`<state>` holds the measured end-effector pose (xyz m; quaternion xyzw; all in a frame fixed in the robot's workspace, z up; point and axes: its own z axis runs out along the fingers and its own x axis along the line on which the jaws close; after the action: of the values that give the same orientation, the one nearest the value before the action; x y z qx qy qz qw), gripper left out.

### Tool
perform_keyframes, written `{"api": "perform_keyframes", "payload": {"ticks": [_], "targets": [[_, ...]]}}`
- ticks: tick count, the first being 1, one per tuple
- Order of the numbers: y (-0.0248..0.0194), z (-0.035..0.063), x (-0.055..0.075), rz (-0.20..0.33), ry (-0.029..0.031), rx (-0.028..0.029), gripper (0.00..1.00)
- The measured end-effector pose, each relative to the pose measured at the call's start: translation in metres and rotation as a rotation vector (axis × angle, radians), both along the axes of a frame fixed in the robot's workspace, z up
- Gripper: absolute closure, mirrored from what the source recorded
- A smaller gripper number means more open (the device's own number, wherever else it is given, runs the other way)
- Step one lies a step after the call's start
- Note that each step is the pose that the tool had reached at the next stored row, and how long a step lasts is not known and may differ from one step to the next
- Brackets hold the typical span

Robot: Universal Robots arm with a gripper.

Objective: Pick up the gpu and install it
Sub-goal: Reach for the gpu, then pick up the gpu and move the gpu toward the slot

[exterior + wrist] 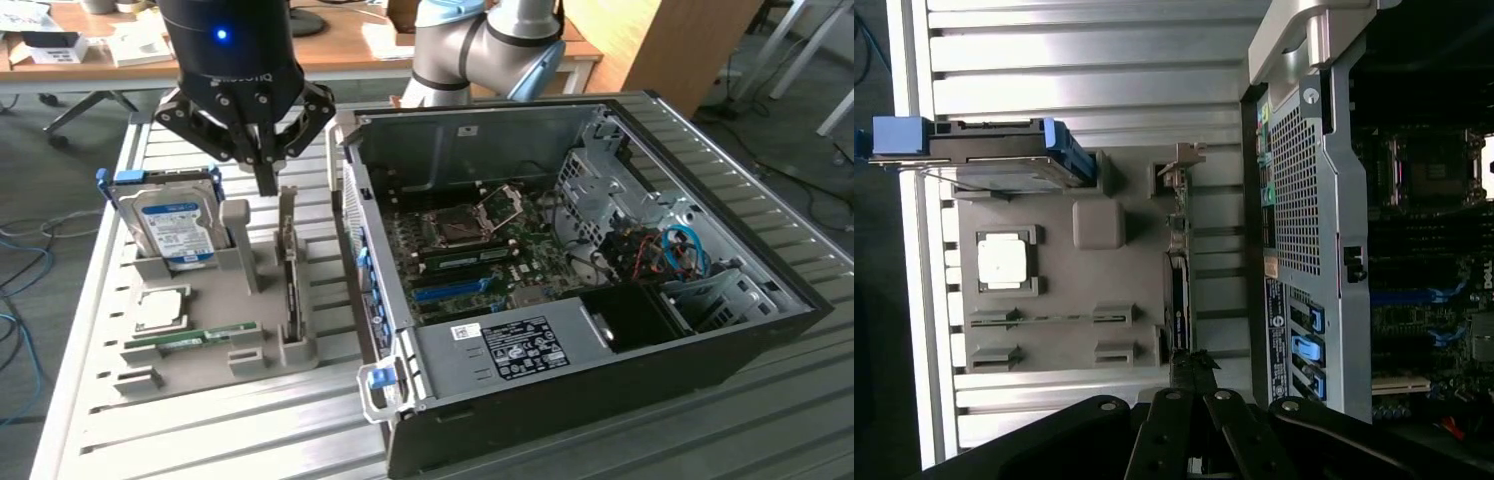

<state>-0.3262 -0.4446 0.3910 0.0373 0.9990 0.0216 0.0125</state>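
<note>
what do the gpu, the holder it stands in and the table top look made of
The gpu: dark matte circuit board, seen edge-on, so finish is hard to judge. The holder: probably plastic, flat grey with no shine. The table top: likely aluminium, ribbed slats with a bright sheen.

Black multi-link gripper (267, 186) hangs straight down off black cylindrical wrist (224, 35), jaws pressed together; grey-and-blue jointed arm (481, 45) bent behind it.

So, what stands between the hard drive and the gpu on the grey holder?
One grey upright block of the holder separates them; the exterior view shows it.
</note>
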Motion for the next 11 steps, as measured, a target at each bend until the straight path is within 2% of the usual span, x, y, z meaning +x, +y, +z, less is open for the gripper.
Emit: {"api": "perform_keyframes", "payload": {"ticks": [11], "targets": [[-0.0005,0.0,0.0,0.0,-0.0001,0.0,0.89]]}}
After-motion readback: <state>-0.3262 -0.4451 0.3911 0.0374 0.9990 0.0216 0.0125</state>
